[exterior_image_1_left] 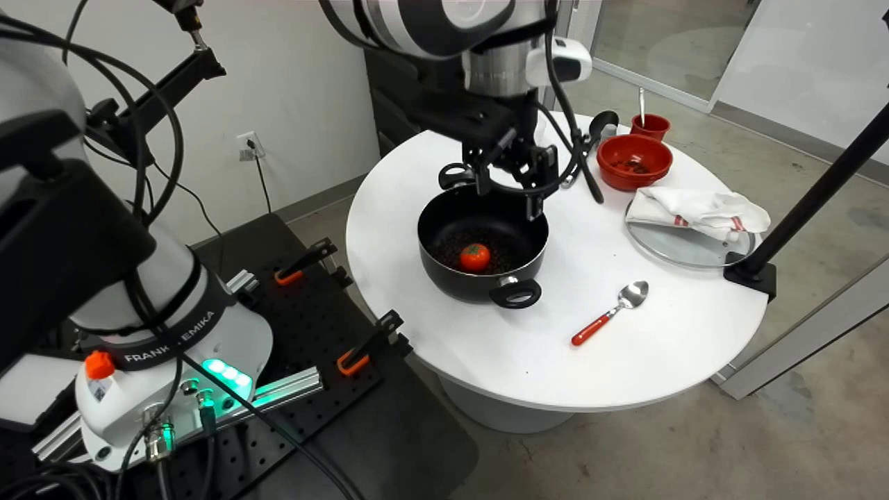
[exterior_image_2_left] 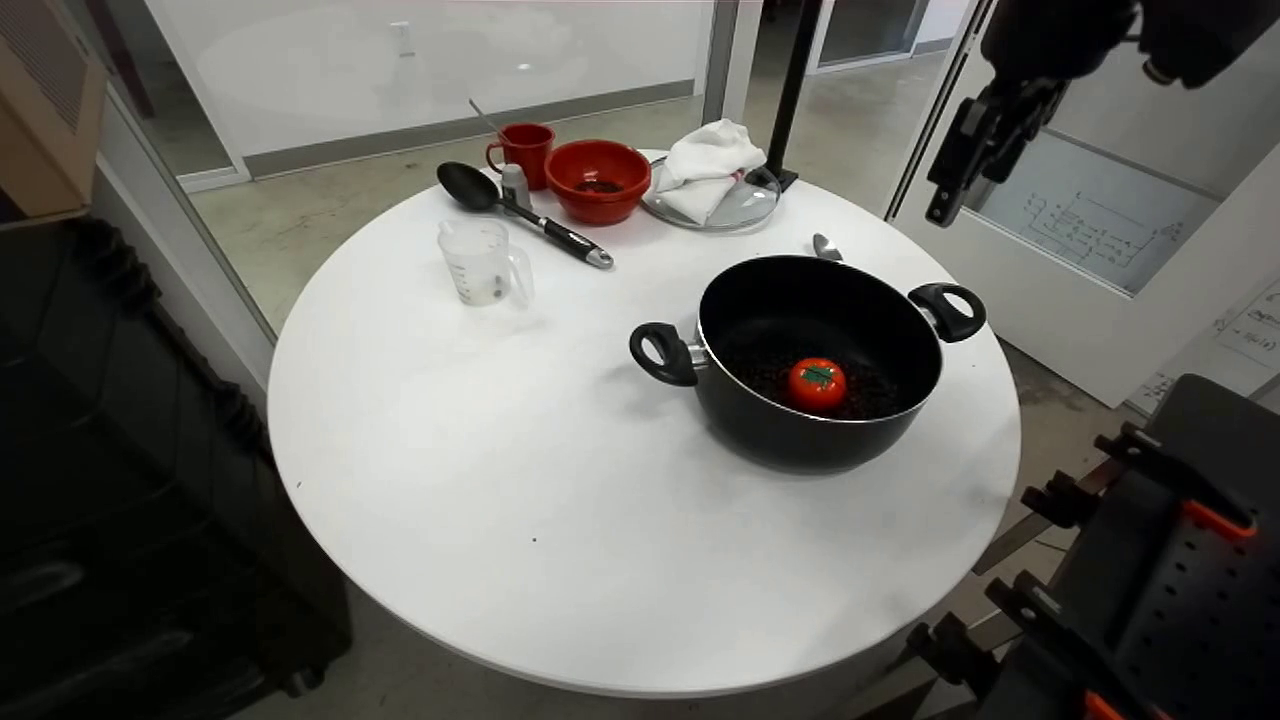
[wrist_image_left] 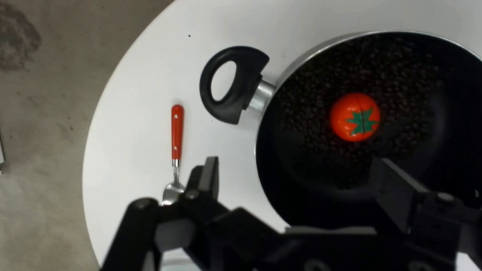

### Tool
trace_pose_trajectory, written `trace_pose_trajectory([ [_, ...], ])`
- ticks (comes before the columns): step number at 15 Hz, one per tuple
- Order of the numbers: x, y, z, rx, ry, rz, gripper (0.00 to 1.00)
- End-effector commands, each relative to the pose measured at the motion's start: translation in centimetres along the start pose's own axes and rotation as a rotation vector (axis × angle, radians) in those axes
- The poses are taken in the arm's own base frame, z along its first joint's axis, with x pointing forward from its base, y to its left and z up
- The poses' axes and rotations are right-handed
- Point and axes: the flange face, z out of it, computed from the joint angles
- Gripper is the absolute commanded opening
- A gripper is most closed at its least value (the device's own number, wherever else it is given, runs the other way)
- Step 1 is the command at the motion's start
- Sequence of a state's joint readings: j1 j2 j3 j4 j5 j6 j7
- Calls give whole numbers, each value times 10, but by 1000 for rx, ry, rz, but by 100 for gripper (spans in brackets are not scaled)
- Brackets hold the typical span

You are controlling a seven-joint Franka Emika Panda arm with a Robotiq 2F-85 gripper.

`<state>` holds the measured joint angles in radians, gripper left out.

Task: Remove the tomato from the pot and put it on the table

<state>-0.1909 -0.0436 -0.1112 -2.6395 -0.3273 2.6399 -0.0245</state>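
Hanging in the lower half of the wrist view, the gripper is holding its fingers well apart and is clamping nothing. The finger at lower right is overlapping the pot; the one at lower centre-left is showing against the white table, so the pot's rim is running between them. Presumably the step in hand is positioning for the grasp. Doing this well is requiring the operator to centre over the tomato before descending, bring both tips inside the rim, straddle it at its widest part and close slowly, since a round body is likely to be rolling under uneven contact. Lifting straight up is then sparing the rim. The tomato is resting inside the pot, right of centre and above the fingers in that frame, on small dark pieces, possibly beans. It is showing a glossy red-orange surface, a green star-shaped leaf toward its lower right and a thin dark line crossing it. At frame left a red-handled spoon is lying on the table.
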Motion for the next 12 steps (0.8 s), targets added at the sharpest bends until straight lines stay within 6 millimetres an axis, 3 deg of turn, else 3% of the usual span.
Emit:
trace_pose_trajectory([
  [1, -4, 9, 47, -9, -36, 5, 100],
  [7, -23, -5, 91, 6, -65, -8, 100],
  [9, -25, -16, 94, -8, -63, -28, 100],
  [12, -28, -45, 80, 4, -41, -46, 100],
])
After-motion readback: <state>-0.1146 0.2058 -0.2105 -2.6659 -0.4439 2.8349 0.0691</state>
